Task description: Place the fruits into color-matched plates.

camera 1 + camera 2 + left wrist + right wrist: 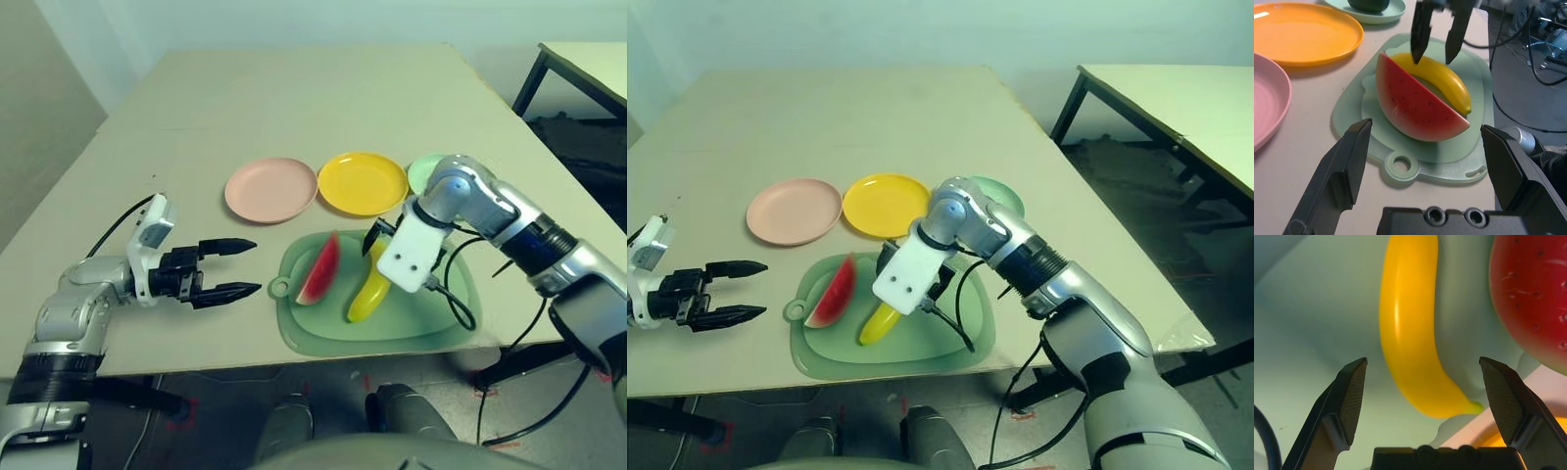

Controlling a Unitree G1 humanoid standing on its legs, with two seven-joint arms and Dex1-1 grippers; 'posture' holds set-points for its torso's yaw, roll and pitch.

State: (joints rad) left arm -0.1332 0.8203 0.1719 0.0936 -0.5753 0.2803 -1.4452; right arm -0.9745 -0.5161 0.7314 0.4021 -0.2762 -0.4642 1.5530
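Hovering over the banana (pixel 369 294) with the right gripper (pixel 1423 359), jaws apart; reaching beside the green mat (pixel 421 331) with the left gripper (pixel 260 265), jaws apart.

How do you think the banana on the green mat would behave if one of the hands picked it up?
The banana looks like smooth, glossy plastic, so it would probably keep its curve rather than flop. That shine suggests it may slip a little. Its rounded sides might let it rock or roll if nudged.
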